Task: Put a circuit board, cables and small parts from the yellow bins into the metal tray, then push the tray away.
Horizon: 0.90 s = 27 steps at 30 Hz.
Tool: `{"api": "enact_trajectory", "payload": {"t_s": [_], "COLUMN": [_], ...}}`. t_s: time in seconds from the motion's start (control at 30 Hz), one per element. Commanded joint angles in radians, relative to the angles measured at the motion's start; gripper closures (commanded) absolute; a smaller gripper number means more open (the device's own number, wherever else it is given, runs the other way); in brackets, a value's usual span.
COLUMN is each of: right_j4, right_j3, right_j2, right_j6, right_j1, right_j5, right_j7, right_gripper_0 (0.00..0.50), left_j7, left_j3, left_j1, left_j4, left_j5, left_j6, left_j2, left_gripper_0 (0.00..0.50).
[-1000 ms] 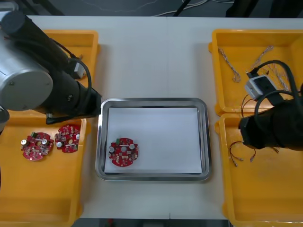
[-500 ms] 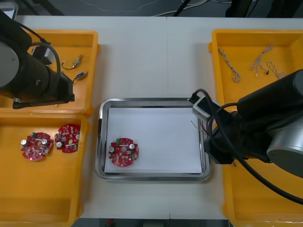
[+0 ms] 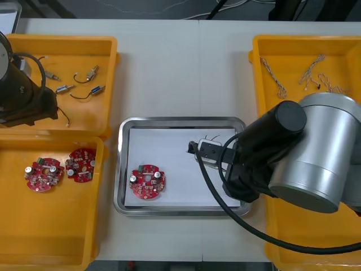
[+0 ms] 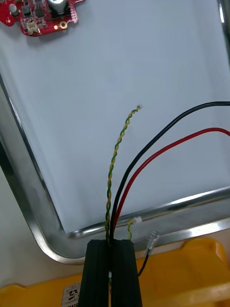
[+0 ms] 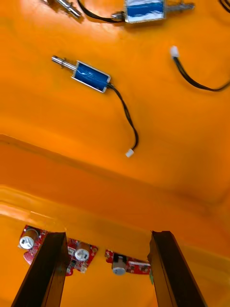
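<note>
My right gripper [image 4: 109, 268] is shut on a cable bundle [image 4: 125, 177] of black, red and twisted yellow-green strands, which hangs over the white inside of the metal tray [image 4: 33, 211]. From the front, that gripper [image 3: 193, 148] is above the tray's right half [image 3: 180, 121], with cable ends [image 3: 212, 137] poking out. A round red circuit board [image 3: 146, 182] lies in the tray's near left part. My left gripper [image 5: 110, 268] stands open above the far left yellow bin [image 5: 143, 158], short of a small metal part [image 5: 91, 76] with a blue body.
Two more circuit boards [image 3: 43, 174] [image 3: 80, 165] lie in the near left bin [image 3: 56, 231]. Small metal parts [image 3: 93, 72] sit in the far left bin [image 3: 110, 48], beside the left arm [image 3: 25, 99]. Twisted cables [image 3: 276, 82] lie in the far right bin [image 3: 256, 84].
The right arm swung left from the near right bin to over the tray, carrying the cable bundle. The left arm drew back left, uncovering the small parts in the far left bin.
</note>
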Motion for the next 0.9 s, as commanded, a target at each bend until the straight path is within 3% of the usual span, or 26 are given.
{"api": "enact_trajectory", "payload": {"t_s": [0.03,0.27,0.57,0.8,0.9], "right_j4": [0.067,0.113,0.174,0.236,0.256], "right_j3": [0.066,0.147,0.209,0.226,0.238], "right_j2": [0.054,0.097,0.118,0.123,0.123], "right_j6": [-0.032,-0.064,-0.113,-0.173,-0.196], "right_j1": [-0.056,-0.068,-0.068,-0.067,-0.068], "right_j5": [0.005,0.024,0.034,0.023,0.028], "right_j7": [0.064,0.069,0.078,0.103,0.11], "right_gripper_0": [0.5,0.5,0.5,0.5,0.5], "left_j7": [-0.069,-0.06,-0.037,0.002,0.065], "left_j3": [0.064,0.202,0.257,0.265,0.252], "left_j1": [-0.078,-0.129,-0.144,-0.142,-0.139], "left_j4": [0.051,0.126,0.232,0.245,0.242], "left_j5": [-0.053,-0.125,-0.165,-0.157,-0.111], "left_j6": [0.001,0.051,0.033,0.007,-0.01], "left_j2": [0.04,0.061,0.103,0.103,0.103], "left_gripper_0": [0.0,0.0,0.0,0.0,0.0]}}
